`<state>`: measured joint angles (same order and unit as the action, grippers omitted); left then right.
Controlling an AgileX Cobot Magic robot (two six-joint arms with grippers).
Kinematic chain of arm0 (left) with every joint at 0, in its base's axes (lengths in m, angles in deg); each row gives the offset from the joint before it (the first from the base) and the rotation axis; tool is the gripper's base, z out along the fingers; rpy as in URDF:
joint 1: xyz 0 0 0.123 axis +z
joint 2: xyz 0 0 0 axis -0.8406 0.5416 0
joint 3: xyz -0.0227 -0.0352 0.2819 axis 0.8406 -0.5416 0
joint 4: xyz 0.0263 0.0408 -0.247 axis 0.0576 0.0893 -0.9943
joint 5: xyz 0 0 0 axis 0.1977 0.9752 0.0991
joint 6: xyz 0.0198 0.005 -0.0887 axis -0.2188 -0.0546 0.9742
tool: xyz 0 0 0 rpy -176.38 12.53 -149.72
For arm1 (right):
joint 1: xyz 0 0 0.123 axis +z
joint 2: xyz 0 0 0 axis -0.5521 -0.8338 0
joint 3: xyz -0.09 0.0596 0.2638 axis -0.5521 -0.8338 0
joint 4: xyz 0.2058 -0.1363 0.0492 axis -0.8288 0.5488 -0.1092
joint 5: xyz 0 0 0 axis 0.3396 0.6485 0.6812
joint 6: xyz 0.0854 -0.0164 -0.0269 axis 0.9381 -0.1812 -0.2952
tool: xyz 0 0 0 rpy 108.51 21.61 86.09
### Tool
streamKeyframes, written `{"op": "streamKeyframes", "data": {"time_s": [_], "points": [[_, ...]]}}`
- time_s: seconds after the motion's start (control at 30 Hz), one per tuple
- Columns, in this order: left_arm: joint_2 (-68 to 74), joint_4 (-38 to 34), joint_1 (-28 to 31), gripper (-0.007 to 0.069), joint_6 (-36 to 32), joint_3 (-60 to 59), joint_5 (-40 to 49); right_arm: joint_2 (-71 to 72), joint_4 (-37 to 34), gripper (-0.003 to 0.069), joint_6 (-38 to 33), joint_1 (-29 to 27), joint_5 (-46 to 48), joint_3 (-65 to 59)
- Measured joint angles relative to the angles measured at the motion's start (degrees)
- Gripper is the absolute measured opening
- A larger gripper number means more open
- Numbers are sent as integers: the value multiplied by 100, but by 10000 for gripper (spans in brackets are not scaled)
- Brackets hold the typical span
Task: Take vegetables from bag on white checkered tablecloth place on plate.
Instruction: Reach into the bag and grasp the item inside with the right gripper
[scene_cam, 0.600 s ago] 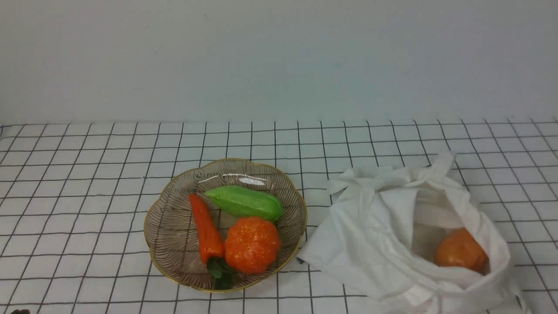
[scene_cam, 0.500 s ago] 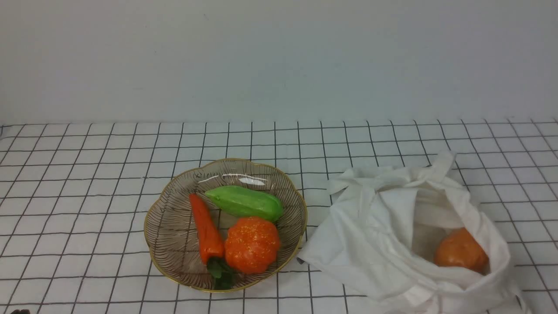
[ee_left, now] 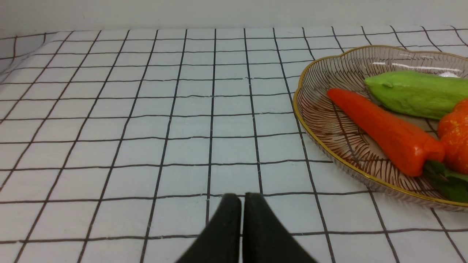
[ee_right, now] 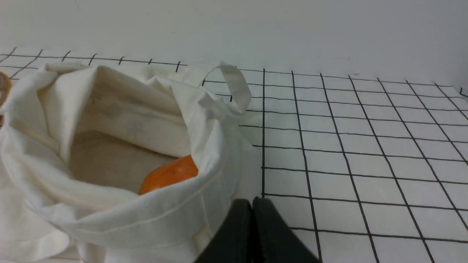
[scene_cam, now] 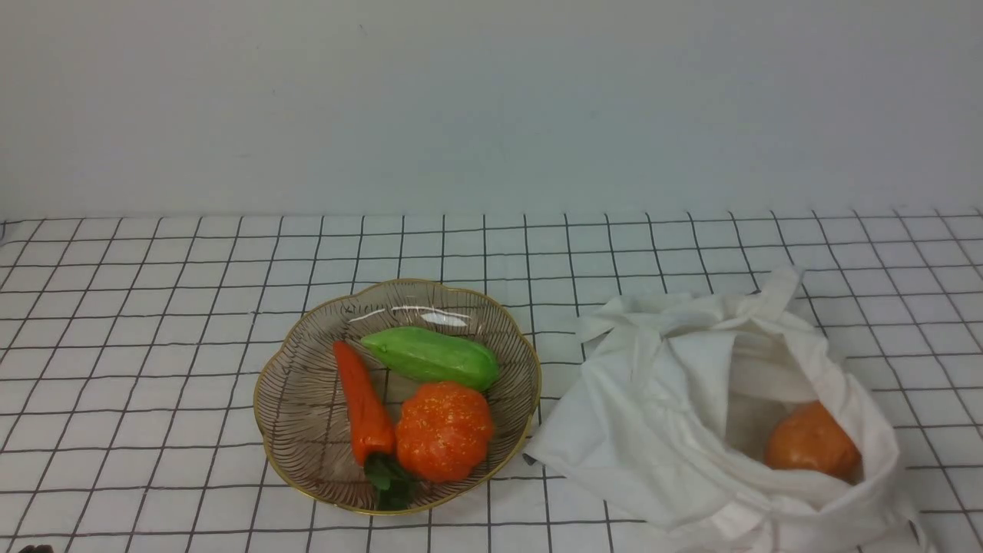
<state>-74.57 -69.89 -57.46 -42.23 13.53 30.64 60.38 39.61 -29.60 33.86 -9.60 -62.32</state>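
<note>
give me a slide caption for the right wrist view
Shut right tool near the open white bag holding one orange potato on the checkered tablecloth.

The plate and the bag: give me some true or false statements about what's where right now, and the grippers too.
1. The potato lies inside the bag. True.
2. The plate holds two vegetables. False: three, a carrot, a green vegetable and a pumpkin.
3. The left gripper is shut and empty. True.
4. The right gripper holds the potato. False: it is shut on nothing, outside the bag.
5. In the front view, the bag sits left of the plate. False: right of it.
</note>
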Motion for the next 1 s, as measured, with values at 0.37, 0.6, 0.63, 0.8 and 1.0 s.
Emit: {"op": "streamKeyframes", "data": {"time_s": [0.37,0.6,0.63,0.8,1.0], "points": [[0,0,0,-8,0,0,0,0,-2787,-14,1027,5,-1441,-60],[0,0,0,-8,0,0,0,0,-4534,-14,945,5,-2050,-60],[0,0,0,-8,0,0,0,0,-4591,-14,919,5,-2056,-60],[0,0,0,-8,0,0,0,0,-4619,-14,737,21,-1560,97],[0,0,0,-8,0,0,0,-938,-3629,-14,139,45,562,1465]]}}
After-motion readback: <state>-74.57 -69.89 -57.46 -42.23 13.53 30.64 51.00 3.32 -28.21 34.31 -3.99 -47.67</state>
